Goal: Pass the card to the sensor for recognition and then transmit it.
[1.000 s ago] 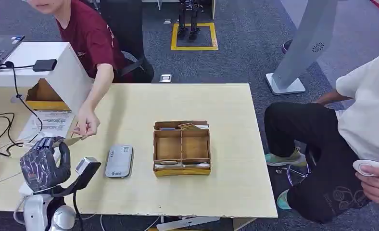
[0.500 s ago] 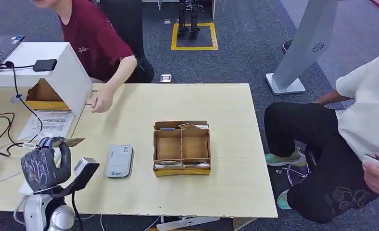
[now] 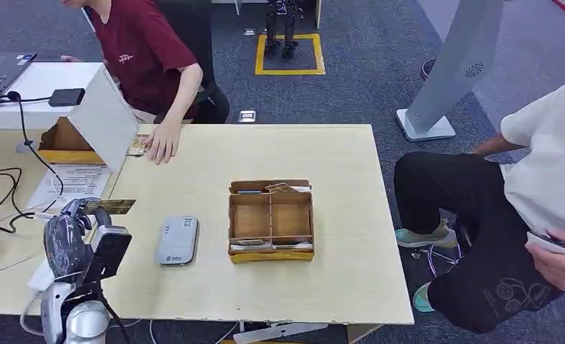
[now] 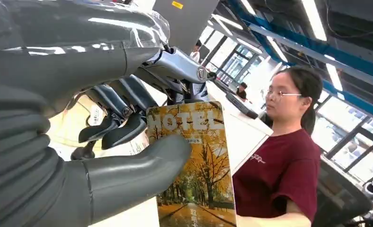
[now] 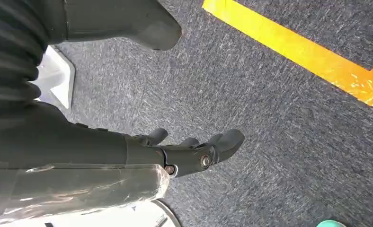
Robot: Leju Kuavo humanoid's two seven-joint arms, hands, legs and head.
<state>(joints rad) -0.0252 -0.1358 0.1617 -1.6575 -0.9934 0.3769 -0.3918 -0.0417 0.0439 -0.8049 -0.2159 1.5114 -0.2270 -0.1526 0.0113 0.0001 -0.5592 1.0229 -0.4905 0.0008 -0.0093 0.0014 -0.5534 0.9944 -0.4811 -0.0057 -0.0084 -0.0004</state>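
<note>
My left hand (image 3: 68, 236) hovers over the table's near left corner and pinches a hotel key card (image 3: 111, 206) between thumb and fingers. In the left wrist view the card (image 4: 194, 161) shows the word HOTEL over an autumn tree picture, with the thumb (image 4: 142, 165) pressed on its face. The flat grey sensor (image 3: 178, 240) lies on the table just right of that hand. A cardboard card box (image 3: 271, 220) with compartments stands mid-table. My right hand (image 5: 184, 151) hangs above the carpet with fingers apart and nothing in it.
A person in a maroon shirt leans in at the back left, one hand (image 3: 161, 147) on the table by some cards (image 3: 138, 145). A white box (image 3: 86, 100), cables and a paper sheet (image 3: 75, 183) crowd the left. Another person (image 3: 523, 208) sits at the right.
The person has drawn their hand back from my left hand to the table's far edge. My left hand keeps the card and has turned, moving slightly right.
</note>
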